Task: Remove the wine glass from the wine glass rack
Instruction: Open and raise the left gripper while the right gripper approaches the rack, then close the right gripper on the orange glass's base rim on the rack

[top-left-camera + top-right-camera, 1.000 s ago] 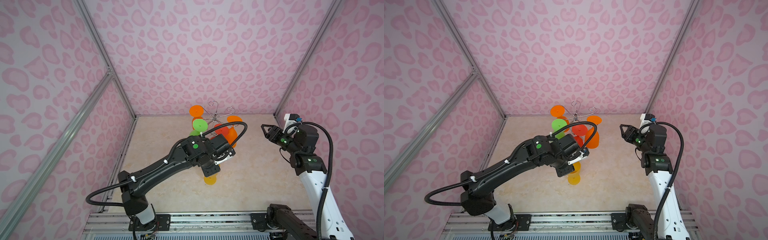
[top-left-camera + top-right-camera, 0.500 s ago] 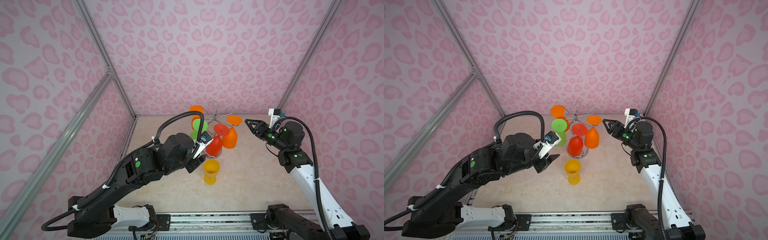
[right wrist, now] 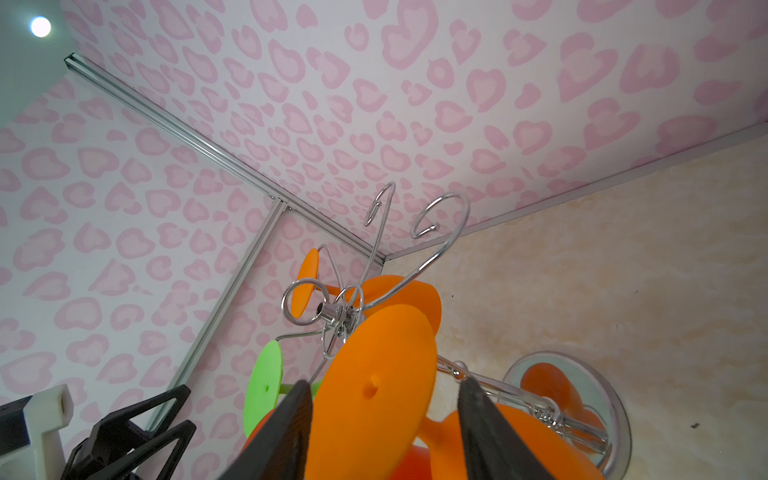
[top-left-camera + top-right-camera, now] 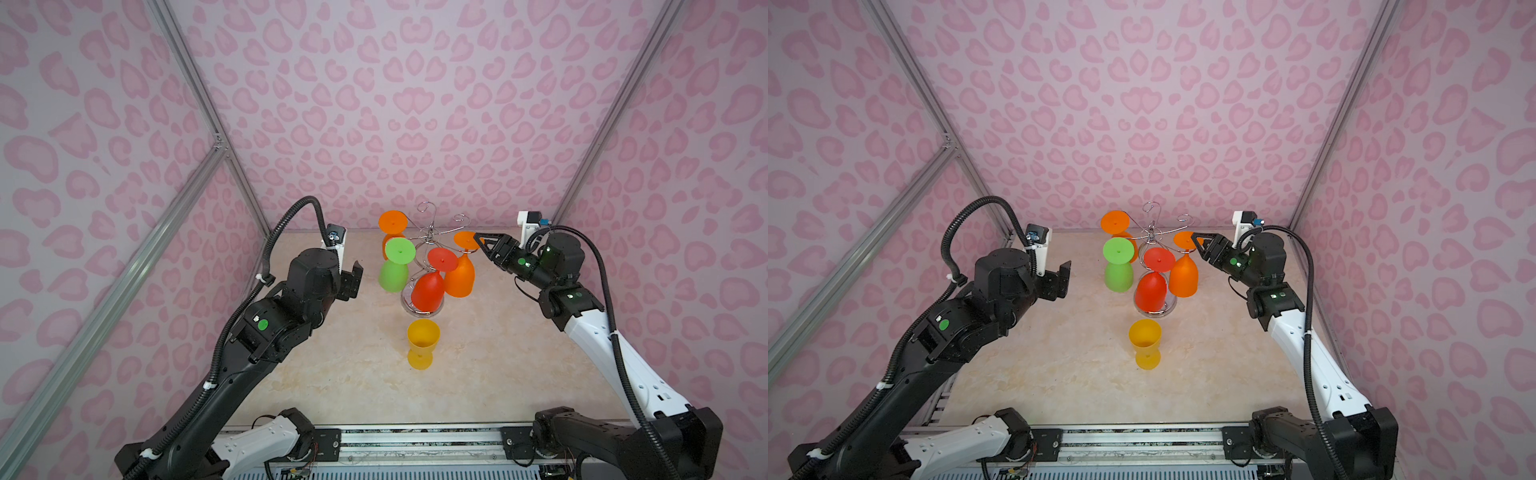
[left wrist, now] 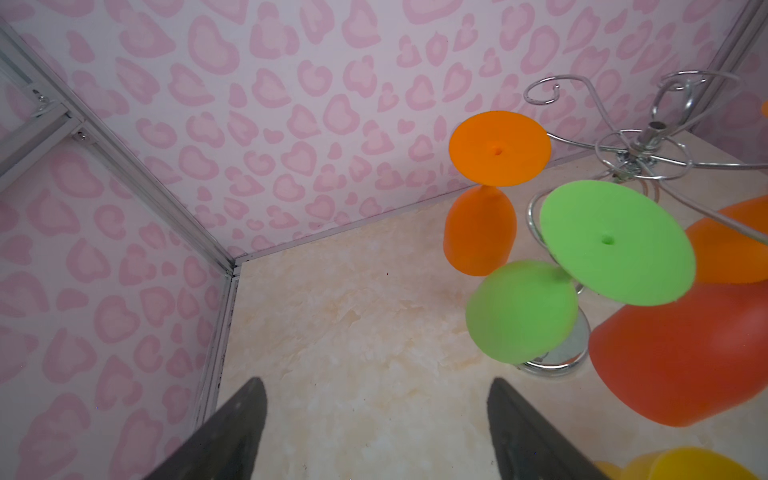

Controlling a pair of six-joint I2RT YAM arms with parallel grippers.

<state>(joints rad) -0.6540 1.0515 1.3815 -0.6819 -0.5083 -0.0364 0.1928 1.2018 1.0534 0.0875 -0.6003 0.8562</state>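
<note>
My right pincer (image 4: 1198, 245) released, astride foot of orange plastic wine glass (image 4: 1182, 276) hanging on chrome wire rack (image 3: 330, 311) near back edge of desk (image 4: 1059, 353). My left pincer (image 5: 374, 386) released, empty. Risk: skewed pull could catch foot in wire, toppling rack.

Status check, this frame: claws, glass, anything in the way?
Left claw open, empty, clear of rack. Right claw open, straddling foot of orange glass; glass hangs on rack. Red glass close beside it.
</note>
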